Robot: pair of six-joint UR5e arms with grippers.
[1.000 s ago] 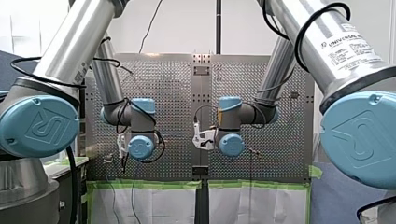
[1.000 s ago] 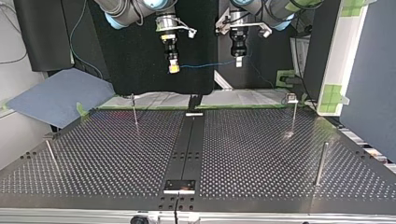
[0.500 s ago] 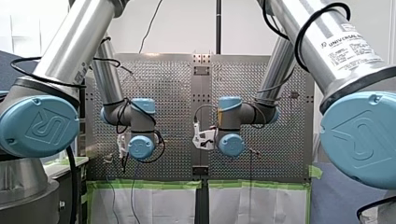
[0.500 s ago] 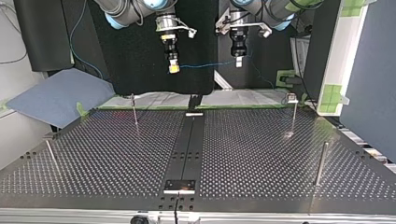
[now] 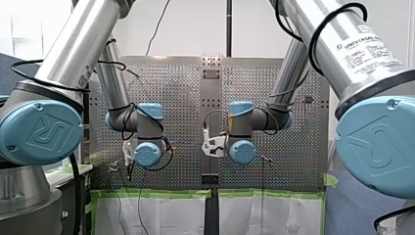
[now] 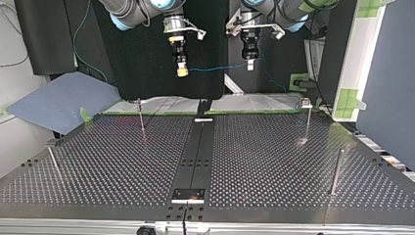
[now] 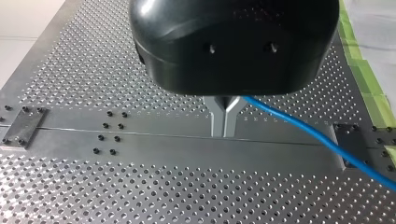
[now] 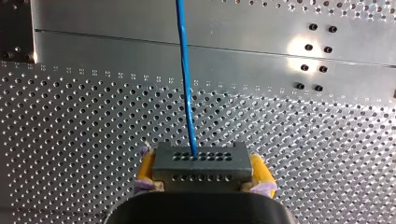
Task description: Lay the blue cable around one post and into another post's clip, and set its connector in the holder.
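In the top view both grippers hang high above the table's far edge. My right gripper (image 6: 181, 72), with yellow pads, is at that view's left, and my left gripper (image 6: 250, 65) is at its right. The thin blue cable (image 6: 215, 67) stretches between them. The right wrist view shows my right gripper (image 8: 201, 169) shut on a dark grey connector block (image 8: 201, 161), with the blue cable (image 8: 184, 70) leading straight out ahead of it. In the left wrist view my left gripper (image 7: 225, 132) has its metal fingers shut on the blue cable (image 7: 317, 140), which trails off to one side.
Thin upright posts stand on the perforated table (image 6: 112, 166): one (image 6: 141, 117) at the far left, one with a clip head (image 6: 307, 120) at the far right, and two nearer ones (image 6: 336, 171) (image 6: 53, 161). A dark centre rail (image 6: 195, 156) carries small plates (image 6: 187, 195) (image 6: 203, 118).
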